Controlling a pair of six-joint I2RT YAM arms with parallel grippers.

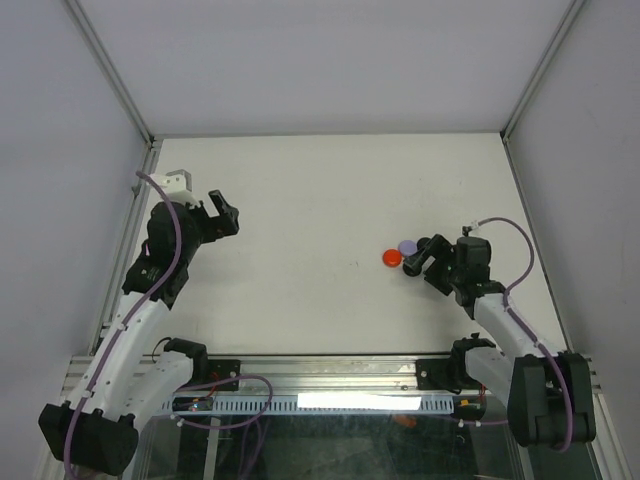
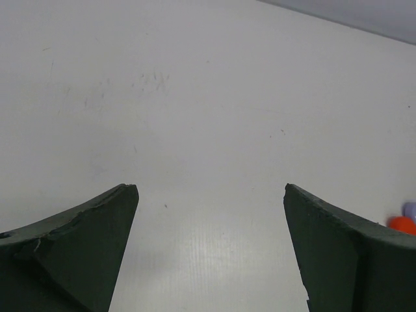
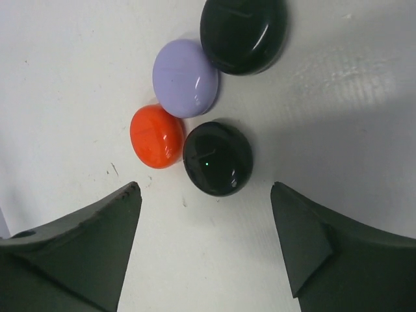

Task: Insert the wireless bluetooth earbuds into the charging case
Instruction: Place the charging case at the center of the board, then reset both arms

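Observation:
Four closed round cases lie bunched on the white table. In the right wrist view a black charging case (image 3: 218, 158) with a tiny green light lies nearest. A red one (image 3: 156, 136) touches its left side, with a pale purple one (image 3: 185, 78) and a second black one (image 3: 244, 32) beyond. No earbuds show in any view. My right gripper (image 3: 205, 195) is open just short of the near black case and holds nothing. From above it (image 1: 415, 258) sits beside the two black cases. My left gripper (image 1: 225, 215) is wide open and empty at the far left (image 2: 211, 188).
Grey walls with metal posts close in the table (image 1: 320, 200) on three sides. A metal rail (image 1: 330, 375) runs along the near edge between the arm bases. The red case (image 2: 403, 224) peeks in at the right edge of the left wrist view.

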